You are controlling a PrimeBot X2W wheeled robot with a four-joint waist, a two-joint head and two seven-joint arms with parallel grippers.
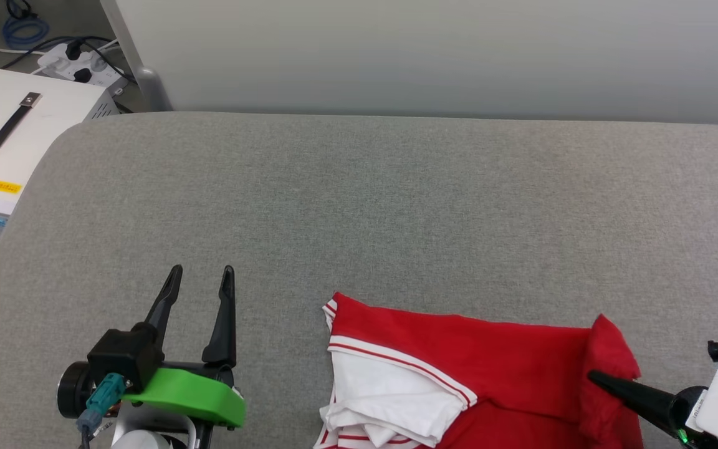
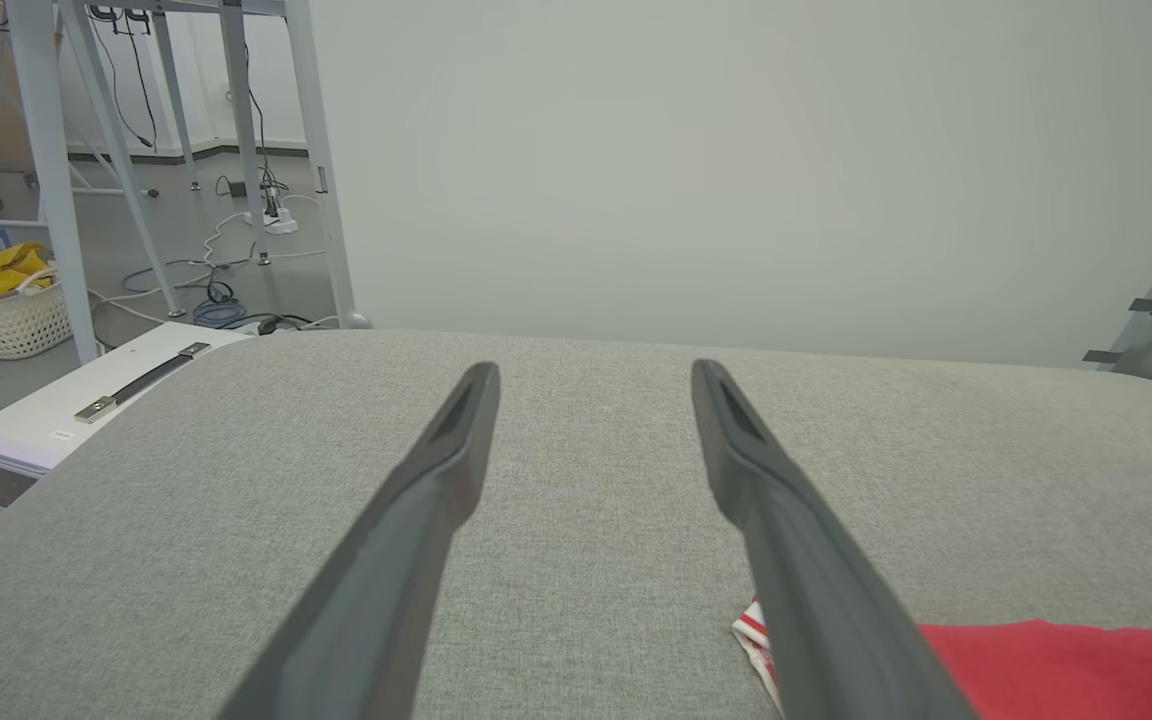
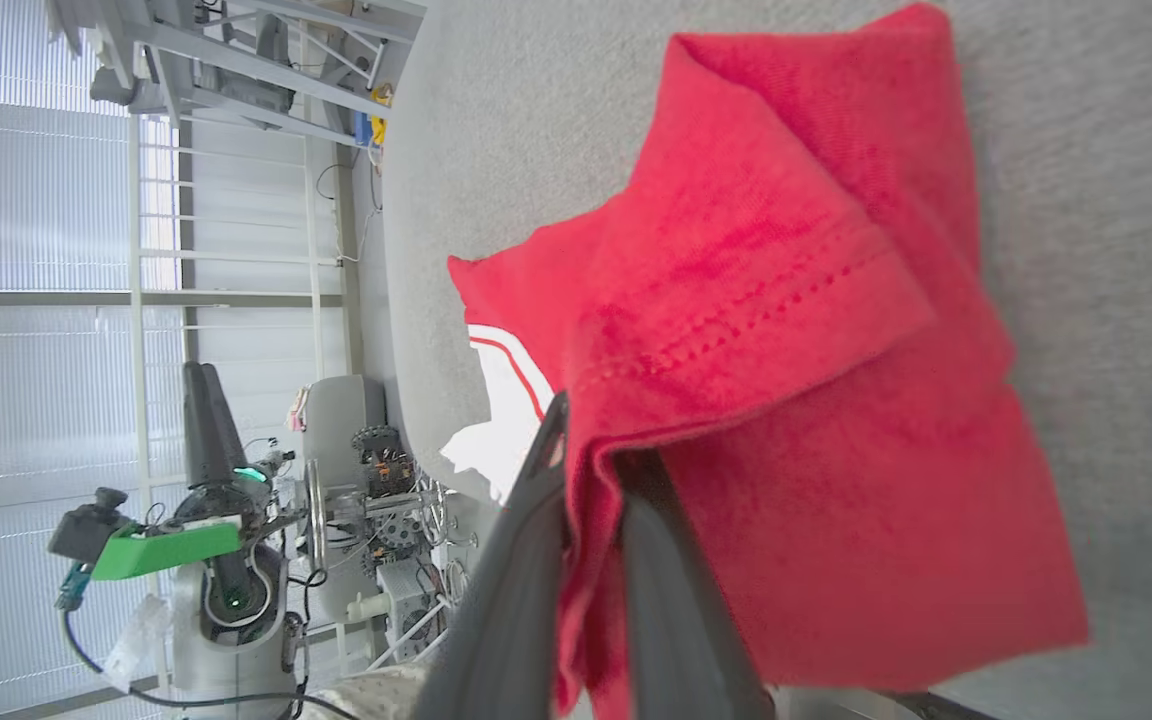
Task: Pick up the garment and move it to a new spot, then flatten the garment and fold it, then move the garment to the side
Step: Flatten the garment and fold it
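left fingers (image 1: 225,312): spread wide, touching nothing, over the table (image 1: 359,206) | right fingers (image 1: 627,393): nearly together, pinching the folded hem of the red shirt (image 1: 496,355)

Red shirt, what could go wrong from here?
The right hand pinches only a folded red edge of the shirt, so the cloth may slip out on lifting. The left hand stands open, apart from it, so a one-corner pull could bunch the crumpled white sleeve further across the grey surface.
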